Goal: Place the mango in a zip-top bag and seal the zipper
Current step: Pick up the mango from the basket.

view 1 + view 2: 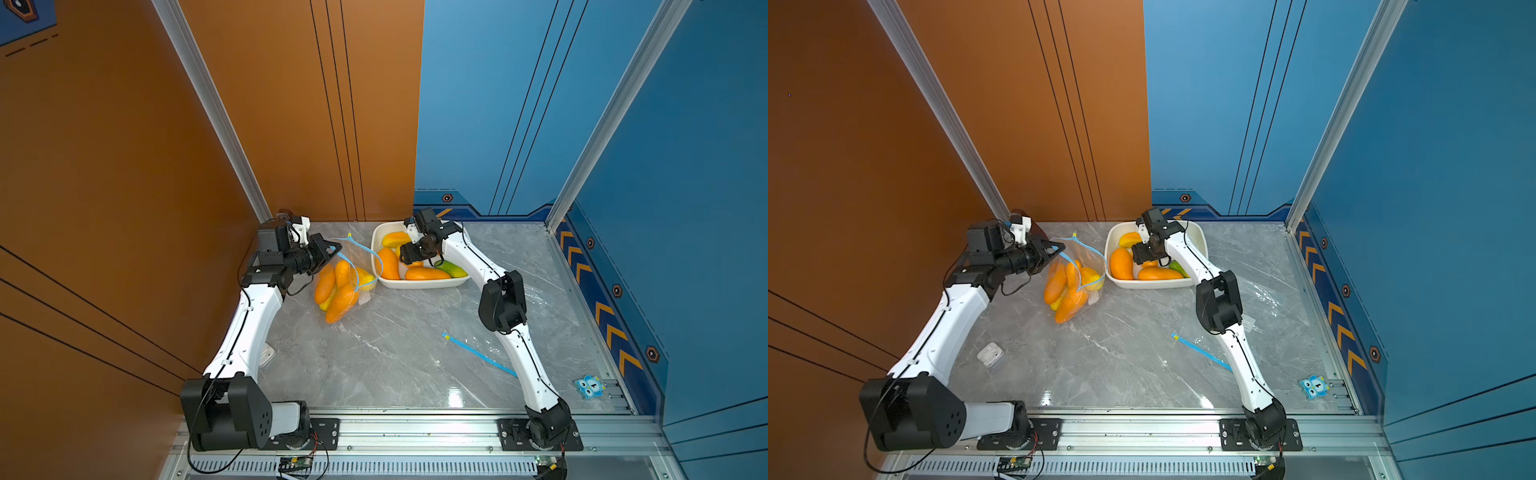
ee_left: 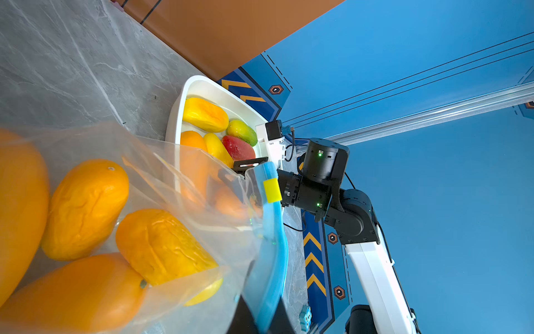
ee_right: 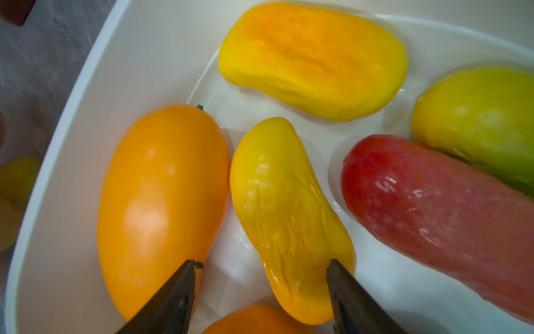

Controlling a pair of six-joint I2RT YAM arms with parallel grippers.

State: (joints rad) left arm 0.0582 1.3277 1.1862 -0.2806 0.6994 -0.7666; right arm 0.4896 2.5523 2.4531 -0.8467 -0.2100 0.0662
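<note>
Desk (image 1: 395, 353): grey marble top, both arms reaching to its far end. White tub (image 1: 419, 284) stands at the far edge and holds loose mangoes, at least six in the right wrist view: two orange, two yellow, one green-yellow, one red. Clear bag (image 1: 361, 266) sits just beside the tub on the left arm's side, its mouth open and raised. It already carries several orange mangoes and a yellow one. A second bag (image 1: 478, 353) lies flat near the right arm, well apart from the work, and looks empty. Left hand (image 1: 333, 250) is clamped together on the bag's blue zipper strip (image 2: 274, 245), holding the mouth up. Right hand (image 3: 260, 263) hangs low inside the tub, fingers apart, nothing gripped. Likely target is the small yellow mango (image 3: 289, 219). It lies on the tub floor, touching the large orange mango (image 3: 161, 202) and near the red mango (image 3: 433, 217). Judged step: lining up the pick. Risks: one fingertip sits over the orange fruit and the other over the yellow one's edge, not beside it. Closing here could pinch both fruits, or the fingers could ride up the glossy skin and squirt the mango out. The bag is fairly full, so a careless drop could strike the rim, tug the strip out of the left hand, or leave too little slack to seal.
</note>
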